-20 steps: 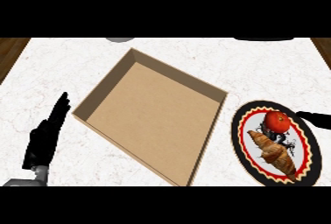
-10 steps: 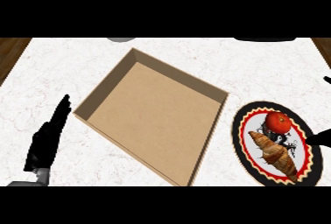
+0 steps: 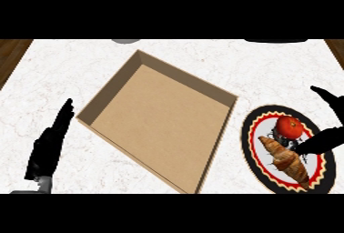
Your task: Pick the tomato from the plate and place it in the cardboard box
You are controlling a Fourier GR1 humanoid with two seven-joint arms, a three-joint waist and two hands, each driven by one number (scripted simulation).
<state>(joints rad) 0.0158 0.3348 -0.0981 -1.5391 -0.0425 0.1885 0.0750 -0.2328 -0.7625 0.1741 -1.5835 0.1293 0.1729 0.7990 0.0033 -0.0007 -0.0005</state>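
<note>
Reach stage: right hand, fingers spread and grasping nothing, sits just beside the tomato on the plate; the next move calls for closing round it, clear of the croissant.

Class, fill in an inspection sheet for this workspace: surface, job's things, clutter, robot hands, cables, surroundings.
Surface: white marble counter.
Job's things: tomato on plate, right of open box.
Clutter: croissant beside tomato; grey object and dark object, cut off at far edge.
Robot hands: left robot hand open, resting lower left; right robot hand open over plate, not holding tomato.
Cables: nothing seen.
Surroundings: wood beyond far corners.
</note>
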